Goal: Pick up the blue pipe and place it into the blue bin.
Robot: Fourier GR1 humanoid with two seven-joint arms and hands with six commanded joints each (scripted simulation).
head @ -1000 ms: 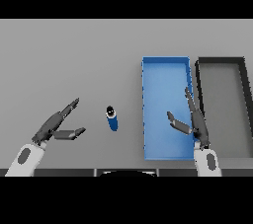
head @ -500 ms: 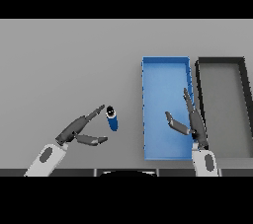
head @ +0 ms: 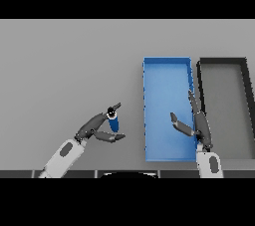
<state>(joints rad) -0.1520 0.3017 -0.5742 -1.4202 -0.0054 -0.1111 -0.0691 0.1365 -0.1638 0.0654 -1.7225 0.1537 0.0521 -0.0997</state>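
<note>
In the head view the blue pipe point(head: 114, 120) stands on the grey table point(head: 64, 70) at about 9 o'clock from the blue bin point(head: 167, 70), between the left hand's point(head: 94, 129) spread fingers and thumb, which are not clamped on it. The right hand point(head: 196, 123) hangs spread apart over the bin's 4 o'clock corner, with a dark bin point(head: 224, 63) just beside at 3 o'clock.

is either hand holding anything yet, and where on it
Nothing is held yet. The left hand has open fingers around the blue pipe; the right hand hangs open over the blue bin.

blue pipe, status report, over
Left hand open, fingers bracketing blue pipe, no grip yet. Right hand open over blue bin. Path looks clear.
</note>
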